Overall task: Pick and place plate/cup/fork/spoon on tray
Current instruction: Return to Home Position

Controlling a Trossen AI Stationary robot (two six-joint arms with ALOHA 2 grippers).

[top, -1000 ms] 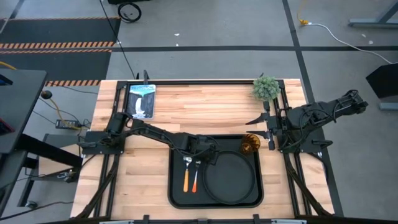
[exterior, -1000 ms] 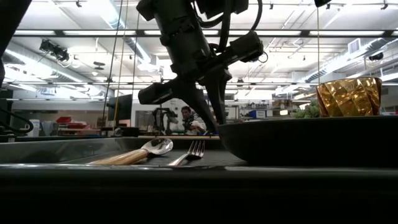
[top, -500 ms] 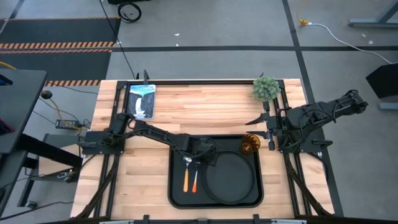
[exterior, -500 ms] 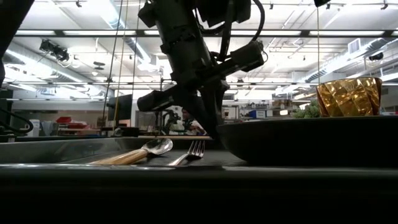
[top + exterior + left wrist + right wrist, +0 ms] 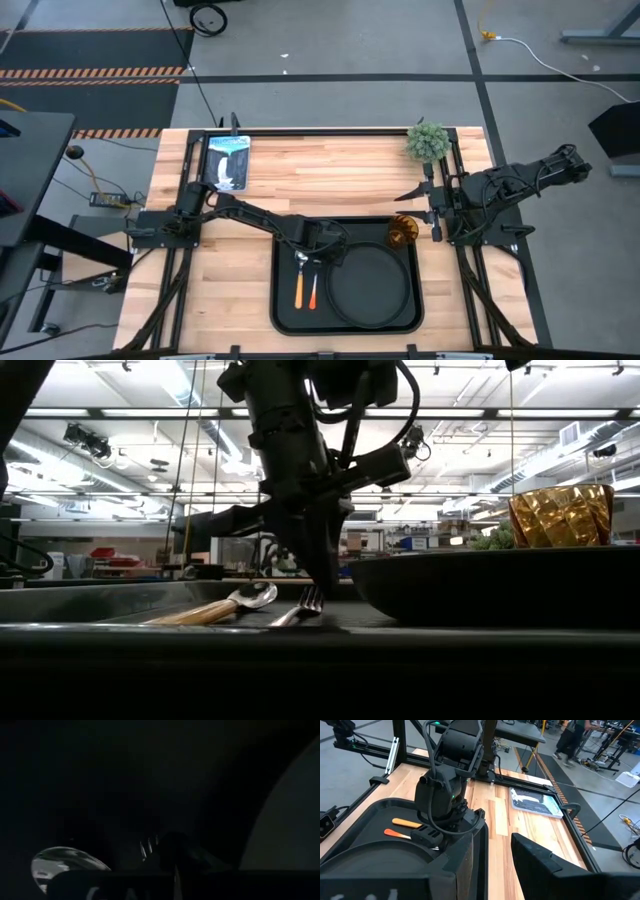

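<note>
The black tray [image 5: 285,320] holds the round dark plate [image 5: 372,285], the amber cup [image 5: 403,232] at its far right corner, the spoon [image 5: 298,283] and the fork [image 5: 313,285]. Spoon and fork lie flat side by side, left of the plate, heads toward the far edge. My left gripper [image 5: 322,243] stands over the fork's head, fingers pointing down and shut to a point [image 5: 325,582]. The fork's tines [image 5: 149,846] and the spoon's bowl [image 5: 60,865] show in the left wrist view. My right gripper [image 5: 412,193] waits open beyond the tray's far right corner; it also shows in the right wrist view [image 5: 497,865]. My left gripper comes from above, pointing down, with its shut tips right at the fork's head [image 5: 312,598]. I cannot tell whether they touch it. The fork lies flat on the tray.
A small green plant [image 5: 427,142] stands at the table's far right. A printed sheet in a sleeve [image 5: 226,162] lies at the far left. Bare wood shows left and right of the tray. People stand in the room beyond [image 5: 570,735].
My left gripper has gone down and a little toward the table's left edge, closer to the fork's head, and has turned about its wrist. The fork's head has shifted slightly to the left; the spoon, plate and cup have stayed where they were.
</note>
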